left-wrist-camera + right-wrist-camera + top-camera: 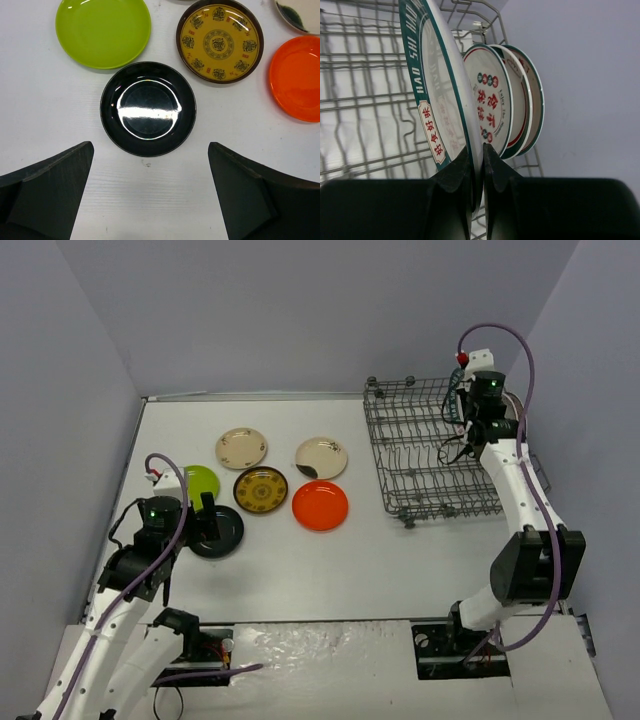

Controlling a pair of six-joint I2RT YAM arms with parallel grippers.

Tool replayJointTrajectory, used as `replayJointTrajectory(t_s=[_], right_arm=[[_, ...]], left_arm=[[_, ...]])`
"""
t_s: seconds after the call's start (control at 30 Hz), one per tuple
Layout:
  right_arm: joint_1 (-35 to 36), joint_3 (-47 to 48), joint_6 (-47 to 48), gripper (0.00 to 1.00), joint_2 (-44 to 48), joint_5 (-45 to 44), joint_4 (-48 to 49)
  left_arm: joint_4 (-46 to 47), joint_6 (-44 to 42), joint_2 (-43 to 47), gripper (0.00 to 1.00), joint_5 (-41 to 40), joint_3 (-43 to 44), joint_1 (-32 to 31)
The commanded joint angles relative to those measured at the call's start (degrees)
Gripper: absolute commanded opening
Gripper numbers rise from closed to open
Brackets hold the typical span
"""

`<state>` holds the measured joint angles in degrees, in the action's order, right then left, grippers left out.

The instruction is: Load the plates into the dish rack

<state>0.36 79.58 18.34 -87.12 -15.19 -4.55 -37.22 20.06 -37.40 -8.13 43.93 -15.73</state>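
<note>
Right gripper (476,162) clamped on a green-rimmed plate (437,85); left gripper (150,150) spread wide.
We find the plate held on edge at frame centre, apparently to slot into the dish rack (365,105) beside the racked plates (492,97). The black plate (148,108) lies flat ahead of the left fingers, centred for a grasp.

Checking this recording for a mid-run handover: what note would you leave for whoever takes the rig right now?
Left tool: open, above the black plate, holding nothing.
Right tool: shut on a green-rimmed plate, held on edge at the rack, not yet released.
Done: three more plates stand in the rack behind it.
Left: six on the table: black plate, lime-green plate, brown plate, orange plate, two cream plates.
</note>
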Motion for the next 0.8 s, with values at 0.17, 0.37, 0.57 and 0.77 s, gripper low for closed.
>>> replayJointTrajectory(t_s=[0.17, 0.37, 0.57, 0.77], right_arm=[[-2.19, 7.32, 10.07, 0.0, -8.65, -11.88, 14.85], [-4.35, 6.95, 8.38, 0.0, -10.58, -10.51, 15.63], [-5.63, 5.58, 6.96, 0.0, -12.19, -6.63, 15.62], [-6.51, 4.79, 4.59, 0.0, -13.08, -3.32, 15.02]], left_arm=[[4.43, -3.69, -1.21, 0.97, -2.87, 1.74, 1.25], [4.32, -3.71, -0.85, 0.97, -3.94, 1.68, 1.82], [4.79, -3.89, -1.2, 0.97, -2.78, 1.59, 2.74], [4.96, -3.98, -1.53, 0.97, -2.51, 1.59, 3.51]])
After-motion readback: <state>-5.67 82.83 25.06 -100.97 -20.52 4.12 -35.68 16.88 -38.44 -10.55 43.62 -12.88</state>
